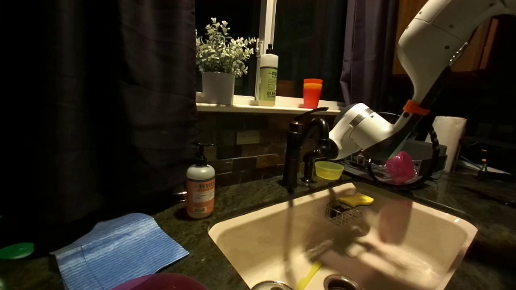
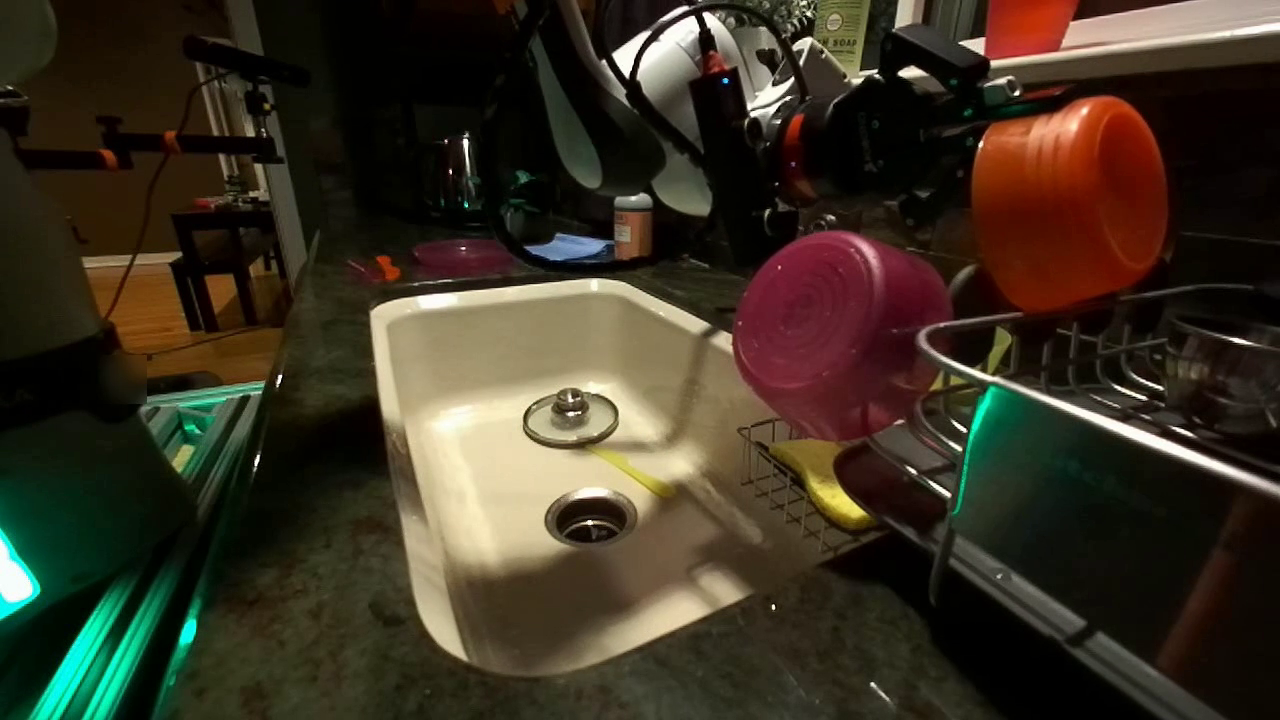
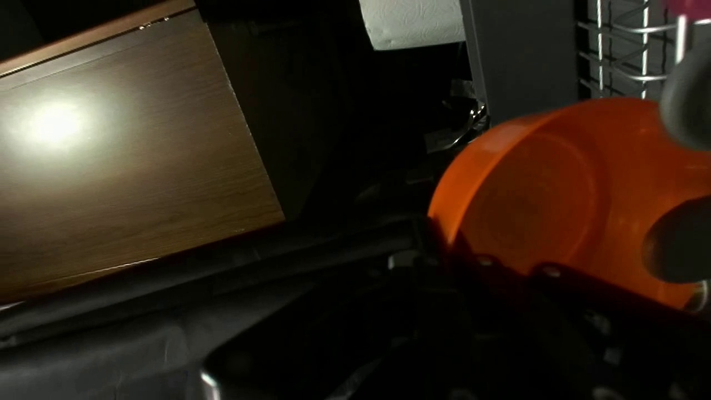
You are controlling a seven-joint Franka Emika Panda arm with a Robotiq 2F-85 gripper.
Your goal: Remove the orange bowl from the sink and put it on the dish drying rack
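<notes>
The orange bowl [image 2: 1075, 205] is tilted on its side above the dish drying rack [image 2: 1080, 535] in an exterior view; I cannot tell whether it touches the rack. My gripper [image 2: 985, 108] is shut on its rim. In the wrist view the orange bowl [image 3: 533, 194] has its rim between the dark fingers of the gripper [image 3: 439, 253]. The rack [image 3: 622, 61] shows there at the upper right. The sink [image 2: 425, 500] lies beside the rack and also shows in an exterior view [image 1: 250, 225]. In that view the arm and faucet hide the bowl and gripper.
A magenta bowl [image 2: 840, 330] leans at the rack's sink-side end. A metal bowl [image 2: 1225, 370] sits in the rack. The dark faucet [image 1: 296, 153] and a yellow-green bowl [image 1: 329, 170] stand behind the sink. An orange cup [image 1: 313, 93] stands on the windowsill.
</notes>
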